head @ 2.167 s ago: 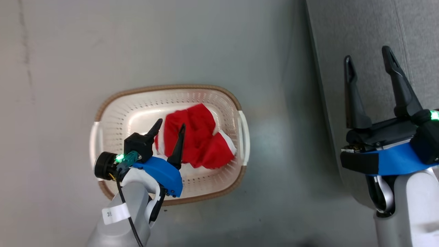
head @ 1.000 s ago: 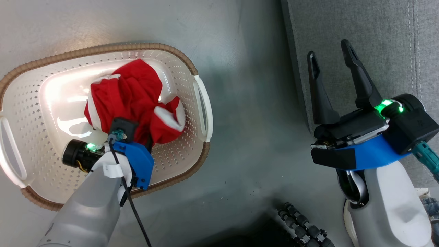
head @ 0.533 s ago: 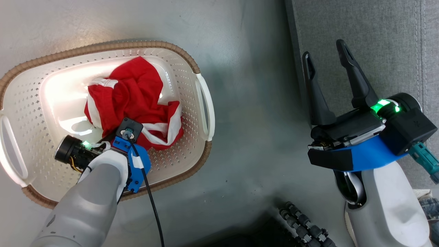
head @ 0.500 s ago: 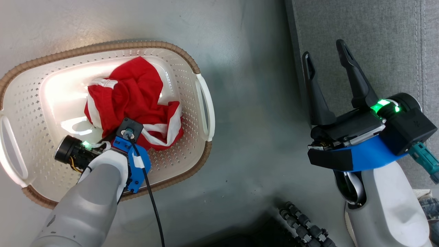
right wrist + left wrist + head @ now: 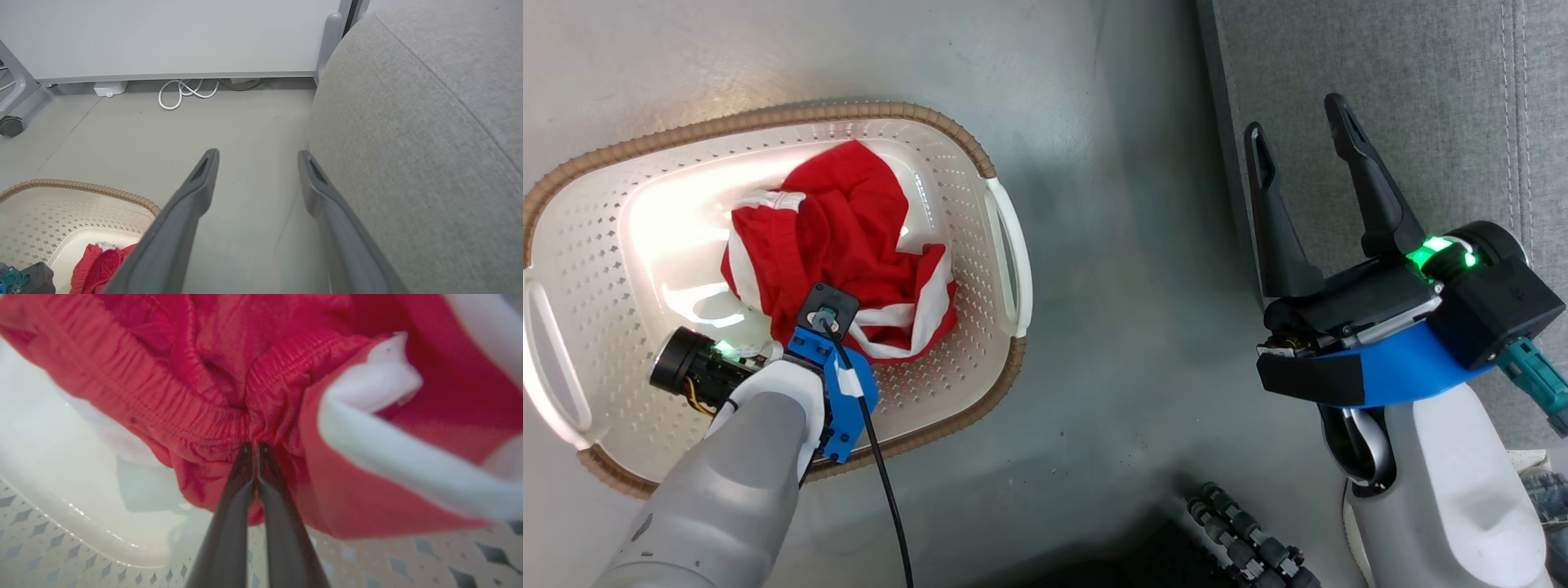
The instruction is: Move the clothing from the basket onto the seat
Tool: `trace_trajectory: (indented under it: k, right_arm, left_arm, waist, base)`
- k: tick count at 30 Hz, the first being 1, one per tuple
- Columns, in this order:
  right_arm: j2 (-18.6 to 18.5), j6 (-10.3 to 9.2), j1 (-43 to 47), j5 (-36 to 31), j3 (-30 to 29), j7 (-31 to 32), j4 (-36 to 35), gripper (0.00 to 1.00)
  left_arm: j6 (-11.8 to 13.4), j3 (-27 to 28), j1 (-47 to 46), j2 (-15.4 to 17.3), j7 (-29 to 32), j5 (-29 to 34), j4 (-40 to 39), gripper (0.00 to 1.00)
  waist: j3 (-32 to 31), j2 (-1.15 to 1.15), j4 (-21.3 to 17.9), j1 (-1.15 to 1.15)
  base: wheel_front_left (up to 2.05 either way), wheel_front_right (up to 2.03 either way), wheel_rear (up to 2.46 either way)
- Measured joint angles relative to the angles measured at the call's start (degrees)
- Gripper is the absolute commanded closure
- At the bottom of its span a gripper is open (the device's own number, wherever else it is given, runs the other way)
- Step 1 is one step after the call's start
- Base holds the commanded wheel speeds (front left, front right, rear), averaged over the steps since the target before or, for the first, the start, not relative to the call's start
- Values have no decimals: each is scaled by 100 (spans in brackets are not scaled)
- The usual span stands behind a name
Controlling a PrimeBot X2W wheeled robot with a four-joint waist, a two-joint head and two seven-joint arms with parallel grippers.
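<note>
The left gripper (image 5: 253,446) has its jaws pinched shut on a gathered fold of the red clothing (image 5: 841,237), which lies bunched in the basket (image 5: 768,118) on the floor (image 5: 1135,245). The grasp looks made, so next, I'd reckon, it needs a lift clear of the rim and a swing over to the grey seat (image 5: 1380,65). The right gripper (image 5: 1294,118) hangs by the seat's edge, jaws wide and empty; two seconds ago the left jaws stood open above the clothing.

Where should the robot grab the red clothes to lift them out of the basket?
By the gathered elastic band, coming down through the open top of the basket. The clothing lies crumpled, and that thick ruffled fold faces the arm, so a firm pinch there seems likely. The left gripper is shut on it.
</note>
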Motion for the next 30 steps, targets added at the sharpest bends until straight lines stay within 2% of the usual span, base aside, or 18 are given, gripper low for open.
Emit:
trace_trajectory:
  k: [6,15,23,27,30]
  right_arm:
    - [0,0,0,-8,-20,0,48,0]
    - [2,0,10,-181,-119,-1,183,0]
    - [7,0,240,-386,-246,26,389,0]
    - [7,0,503,-502,-331,138,449,0]
    - [8,0,736,-566,-377,250,501,0]
  left_arm:
    - [-112,12,2,-54,-203,-103,11,100]
    - [-337,74,32,-383,-896,-305,-71,100]
    - [-590,116,407,-646,-1406,-573,-415,100]
    - [-635,156,732,-715,-1468,-803,-825,100]
    - [-642,181,981,-723,-1483,-969,-1418,100]
  waist:
    - [-92,0,51,0]
    - [-603,0,251,0]
    - [-1428,1,501,0]
    - [-1957,0,627,-1]
    - [-2390,0,721,-1]
  base:
    - [0,0,0]
    - [0,0,0]
    - [0,0,0]
    - [0,0,0]
    - [0,0,0]
